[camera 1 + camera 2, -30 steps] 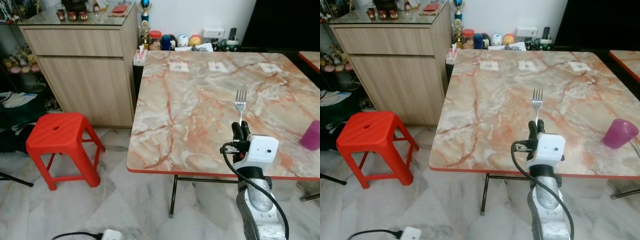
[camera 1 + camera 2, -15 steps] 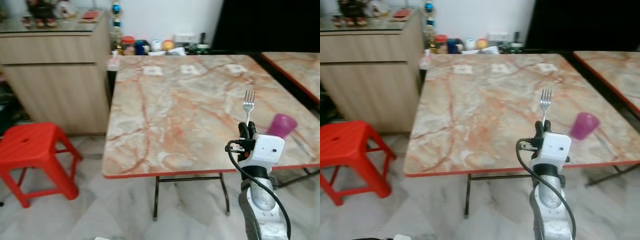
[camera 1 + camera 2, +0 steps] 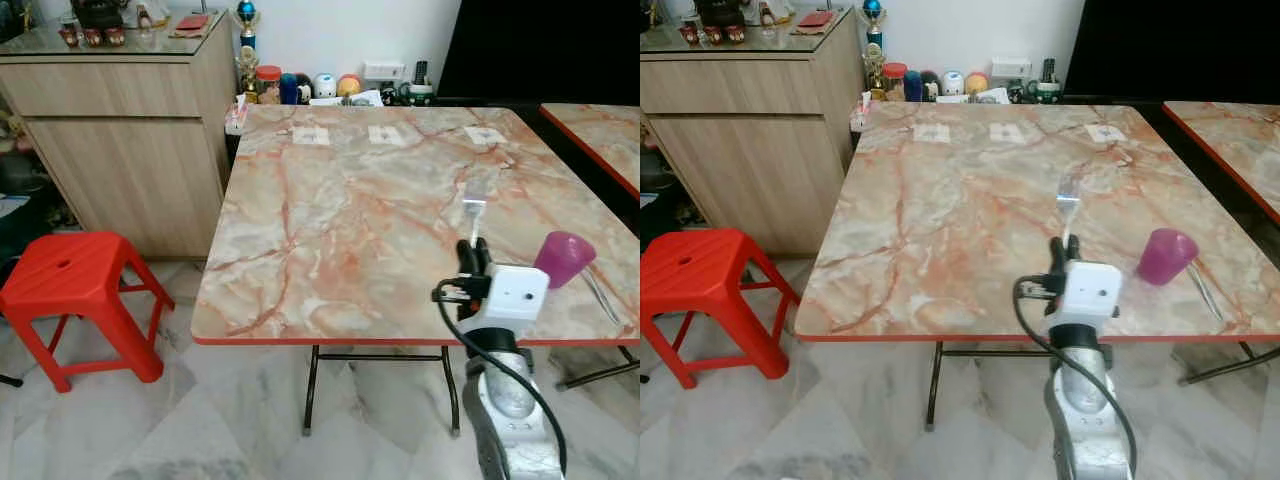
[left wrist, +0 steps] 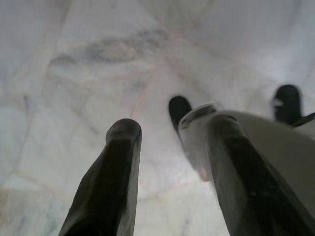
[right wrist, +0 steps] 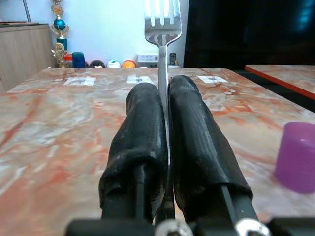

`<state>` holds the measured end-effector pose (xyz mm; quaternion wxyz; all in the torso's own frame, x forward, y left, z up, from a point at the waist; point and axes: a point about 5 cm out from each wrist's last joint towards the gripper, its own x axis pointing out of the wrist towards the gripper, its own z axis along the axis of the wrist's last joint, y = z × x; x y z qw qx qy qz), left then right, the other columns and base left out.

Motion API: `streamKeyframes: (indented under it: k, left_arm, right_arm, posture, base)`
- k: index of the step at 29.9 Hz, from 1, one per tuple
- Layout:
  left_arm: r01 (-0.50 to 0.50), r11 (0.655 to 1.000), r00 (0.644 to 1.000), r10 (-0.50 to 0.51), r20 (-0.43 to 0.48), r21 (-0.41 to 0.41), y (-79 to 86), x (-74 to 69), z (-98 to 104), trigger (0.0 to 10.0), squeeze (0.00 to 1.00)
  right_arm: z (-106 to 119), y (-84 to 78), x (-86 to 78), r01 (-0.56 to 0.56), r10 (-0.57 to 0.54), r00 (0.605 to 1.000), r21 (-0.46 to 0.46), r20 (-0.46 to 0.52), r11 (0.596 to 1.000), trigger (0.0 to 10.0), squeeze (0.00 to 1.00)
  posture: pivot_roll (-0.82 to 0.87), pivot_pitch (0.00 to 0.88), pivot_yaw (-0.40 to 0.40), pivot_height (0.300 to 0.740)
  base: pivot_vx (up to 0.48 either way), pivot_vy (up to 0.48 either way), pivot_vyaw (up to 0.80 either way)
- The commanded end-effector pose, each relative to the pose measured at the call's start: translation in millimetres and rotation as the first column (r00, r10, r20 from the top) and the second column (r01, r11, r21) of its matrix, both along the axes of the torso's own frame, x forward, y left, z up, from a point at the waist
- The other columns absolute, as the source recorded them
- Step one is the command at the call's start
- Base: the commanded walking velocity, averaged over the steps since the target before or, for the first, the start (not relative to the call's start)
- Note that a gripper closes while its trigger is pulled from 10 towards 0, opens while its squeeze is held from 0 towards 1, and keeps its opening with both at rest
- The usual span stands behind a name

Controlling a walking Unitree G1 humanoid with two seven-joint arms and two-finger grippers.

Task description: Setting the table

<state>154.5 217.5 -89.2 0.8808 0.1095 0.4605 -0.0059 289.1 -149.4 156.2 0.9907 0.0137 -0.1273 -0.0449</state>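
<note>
One fork point(image 5: 162, 29), upright, was pinched in my right claw point(image 3: 473, 258) at the counter's point(image 3: 350, 210) near edge. My view had swung; the cup point(image 3: 563, 258) now stood just right. Placement pending. Left claw point(image 4: 167, 187) hung spread over floor.

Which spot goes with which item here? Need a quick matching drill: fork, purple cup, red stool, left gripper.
Items:
1. fork
2. purple cup
3. red stool
4. left gripper

Places or states:
A. on the floor, to the left of the marble table
B. open, pointed down at the pale floor tiles
C. clamped upright in the right gripper
D. standing on the table near its right edge

Pairs: 1-C, 2-D, 3-A, 4-B
</note>
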Motion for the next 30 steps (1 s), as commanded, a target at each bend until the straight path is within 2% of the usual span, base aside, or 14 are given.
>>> streamKeyframes:
  k: [1, 12, 24, 30]
  left_arm:
    - [0.014, 1.000, 0.999, -0.015, -0.047, -0.021, -8.9, -10.8, -6, 10.0, 0.00]
    - [0.010, 1.000, 0.998, -0.010, -0.055, -0.011, 1.5, -15.5, -6, 10.0, 0.00]
    - [0.013, 1.000, 0.998, -0.013, -0.060, -0.014, -1.5, -14.9, -6, 10.0, 0.00]
    - [0.010, 1.000, 0.998, -0.011, -0.068, -0.013, 1.5, -22.8, -8, 10.0, 0.00]
  right_arm:
    - [2, -7.5, -1.8, 0.026, -0.026, 1.000, -0.015, 0.000, 1.000, 10.0, 0.00]
    - [1, -4.9, -1.2, 0.017, -0.017, 1.000, -0.015, -0.008, 1.000, 10.0, 0.00]
    - [1, -4.9, -1.3, 0.020, -0.020, 1.000, -0.013, -0.015, 1.000, 10.0, 0.00]
    - [1, -5.0, -1.4, 0.020, -0.021, 1.000, -0.012, -0.017, 1.000, 10.0, 0.00]
  posture:
    - [-0.04, 0.120, -0.033, 0.740]
    - [-0.04, 0.128, -0.031, 0.740]
    - [-0.04, 0.133, -0.028, 0.740]
    - [-0.04, 0.134, -0.028, 0.740]
  base:
    - [0.000, -0.405, 0.00]
    - [0.000, -0.467, 0.00]
    - [0.000, -0.469, 0.00]
    - [0.000, -0.469, 0.00]
